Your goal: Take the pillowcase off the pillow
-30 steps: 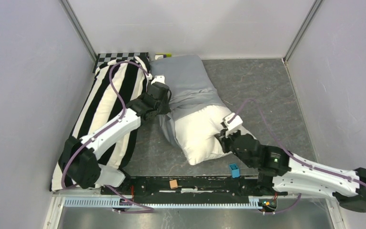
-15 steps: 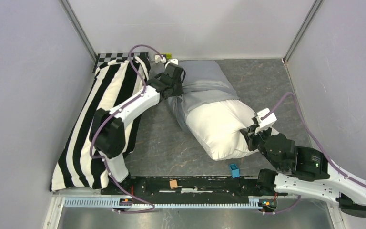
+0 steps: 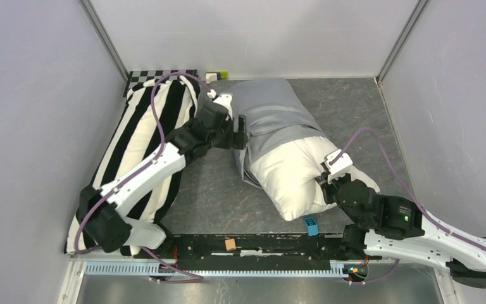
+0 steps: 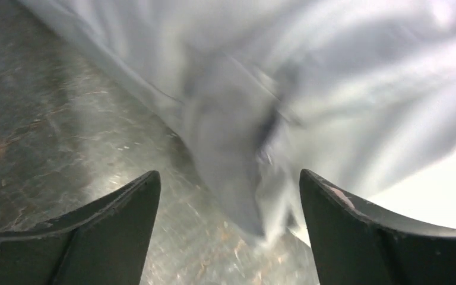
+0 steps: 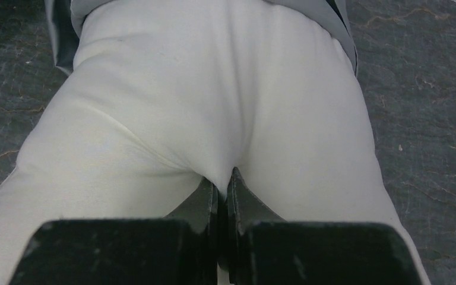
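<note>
The light blue-grey pillowcase (image 3: 267,113) covers the far half of the white pillow (image 3: 294,178), whose bare near half is held up off the table. My left gripper (image 3: 241,133) stands open at the pillowcase's left edge. In the left wrist view a blurred fold of pillowcase (image 4: 255,101) hangs loose in front of that gripper (image 4: 228,175), touching neither finger. My right gripper (image 3: 326,183) is shut on the pillow's near right end. In the right wrist view this gripper (image 5: 224,177) pinches a tuck of white pillow (image 5: 214,89) cloth, with the pillowcase (image 5: 335,15) rim beyond.
A long black-and-white striped pillow (image 3: 140,144) lies along the left wall under the left arm. A checkerboard (image 3: 159,75) sits at the back left corner. A small blue block (image 3: 311,225) stands on the table just behind the black rail (image 3: 266,246) at the front, and an orange block sits on the rail.
My left gripper has opened and let go of the pillowcase, and has risen a little. The right gripper keeps its hold on the pillow, shifted right, then slightly back left.
</note>
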`<state>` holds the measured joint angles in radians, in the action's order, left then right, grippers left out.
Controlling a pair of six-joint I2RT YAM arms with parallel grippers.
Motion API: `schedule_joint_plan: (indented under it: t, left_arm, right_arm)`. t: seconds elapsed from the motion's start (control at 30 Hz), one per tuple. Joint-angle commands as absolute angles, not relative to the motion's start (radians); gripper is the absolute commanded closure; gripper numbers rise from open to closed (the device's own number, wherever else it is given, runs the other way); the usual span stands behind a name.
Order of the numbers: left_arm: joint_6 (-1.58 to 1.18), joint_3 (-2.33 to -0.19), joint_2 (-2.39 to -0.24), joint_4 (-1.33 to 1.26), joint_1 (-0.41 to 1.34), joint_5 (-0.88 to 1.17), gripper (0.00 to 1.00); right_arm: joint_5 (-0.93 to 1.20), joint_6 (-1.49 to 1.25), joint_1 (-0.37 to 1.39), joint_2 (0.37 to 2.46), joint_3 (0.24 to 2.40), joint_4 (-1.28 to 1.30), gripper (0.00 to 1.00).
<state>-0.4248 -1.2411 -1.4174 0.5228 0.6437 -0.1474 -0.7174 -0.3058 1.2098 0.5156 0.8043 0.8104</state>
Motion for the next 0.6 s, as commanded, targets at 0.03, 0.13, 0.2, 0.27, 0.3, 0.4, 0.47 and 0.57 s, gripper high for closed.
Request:
schedule_joint_plan:
  t: [0.03, 0.13, 0.2, 0.27, 0.3, 0.4, 0.47, 0.57]
  left_arm:
    - [-0.307, -1.162, -1.257, 0.479, 0.818, -0.132, 0.0]
    - [-0.266, -1.14, -1.24, 0.427, 0.881, -0.205, 0.0]
    - [-0.245, -1.161, -1.27, 0.428, 0.902, -0.264, 0.0]
    - [-0.22, -1.192, -1.313, 0.437, 0.917, -0.313, 0.0]
    - [-0.206, -1.207, -1.335, 0.439, 0.928, -0.346, 0.0]
    - [-0.172, -1.252, -1.411, 0.445, 0.949, -0.452, 0.0]
    - [-0.158, -1.272, -1.452, 0.441, 0.953, -0.496, 0.0]
    - [-0.134, -1.292, -1.505, 0.424, 0.952, -0.531, 0.0]
  right_arm:
    - [-0.698, -0.279, 1.208, 0.541, 0.788, 0.674, 1.0]
    - [-0.668, -0.278, 1.207, 0.548, 0.777, 0.655, 1.0]
    - [-0.653, -0.278, 1.206, 0.548, 0.775, 0.644, 1.0]
    - [-0.639, -0.278, 1.207, 0.548, 0.775, 0.64, 1.0]
    - [-0.637, -0.278, 1.207, 0.548, 0.774, 0.64, 1.0]
    - [-0.621, -0.28, 1.207, 0.55, 0.778, 0.641, 1.0]
    - [-0.616, -0.282, 1.207, 0.548, 0.778, 0.643, 1.0]
    - [-0.616, -0.285, 1.207, 0.543, 0.783, 0.65, 1.0]
